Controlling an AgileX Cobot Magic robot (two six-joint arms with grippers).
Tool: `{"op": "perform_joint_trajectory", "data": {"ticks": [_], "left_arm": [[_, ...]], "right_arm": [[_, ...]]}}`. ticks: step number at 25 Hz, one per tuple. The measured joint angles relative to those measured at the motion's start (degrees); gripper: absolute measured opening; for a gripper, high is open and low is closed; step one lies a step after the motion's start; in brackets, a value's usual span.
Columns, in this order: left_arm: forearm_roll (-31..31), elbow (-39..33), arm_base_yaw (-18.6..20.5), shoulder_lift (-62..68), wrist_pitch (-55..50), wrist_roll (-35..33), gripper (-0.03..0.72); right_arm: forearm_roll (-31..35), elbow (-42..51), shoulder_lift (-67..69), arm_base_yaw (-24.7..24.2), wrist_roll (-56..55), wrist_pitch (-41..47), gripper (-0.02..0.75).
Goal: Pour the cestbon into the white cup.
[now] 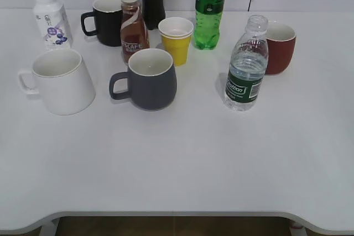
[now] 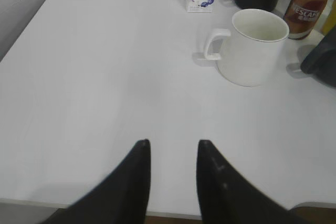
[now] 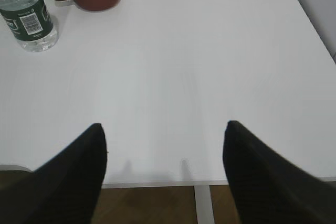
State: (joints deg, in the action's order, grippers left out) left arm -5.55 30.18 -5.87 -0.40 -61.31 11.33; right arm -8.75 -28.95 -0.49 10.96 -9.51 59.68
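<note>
Nothing is gripped yet: the left gripper (image 2: 173,148) hangs slightly parted and empty, the right gripper (image 3: 164,129) wide and empty. The bottle (image 1: 246,67) stands uncapped beside the red mug (image 1: 279,47), well apart from the white cup (image 1: 60,80) at the left.

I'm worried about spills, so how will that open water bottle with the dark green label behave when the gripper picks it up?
The cestbon has no cap and looks well filled, so tilting it early would likely spill. Its thin ribbed clear plastic will probably flex under a hard squeeze, pushing water upward. It is tall on a narrow base, so a sideways nudge could tip it toward the red mug close behind it.
</note>
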Motion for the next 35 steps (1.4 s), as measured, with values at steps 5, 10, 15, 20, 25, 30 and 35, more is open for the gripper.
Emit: {"op": "perform_joint_trajectory", "data": {"ticks": [5,10,15,20,25,30,35], "left_arm": [[0.00,0.00,0.00,0.00,0.00,0.00,0.232],[0.00,0.00,0.00,0.00,0.00,0.00,0.232],[0.00,0.00,0.00,0.00,0.00,0.00,0.232],[0.00,0.00,0.00,0.00,0.00,0.00,0.232],[0.00,0.00,0.00,0.00,0.00,0.00,0.232],[0.00,0.00,0.00,0.00,0.00,0.00,0.232],[0.00,0.00,0.00,0.00,0.09,0.00,0.232]], "right_arm": [[0.00,0.00,0.00,0.00,0.00,0.00,0.519],[0.00,0.00,0.00,0.00,0.00,0.00,0.519],[0.00,0.00,0.00,0.00,0.00,0.00,0.519],[0.00,0.00,0.00,0.00,0.00,0.00,0.519],[0.00,0.00,0.00,0.00,0.00,0.00,0.519],[0.00,0.00,0.00,0.00,0.00,0.00,0.519],[0.00,0.00,0.00,0.00,0.00,0.00,0.519]]}}
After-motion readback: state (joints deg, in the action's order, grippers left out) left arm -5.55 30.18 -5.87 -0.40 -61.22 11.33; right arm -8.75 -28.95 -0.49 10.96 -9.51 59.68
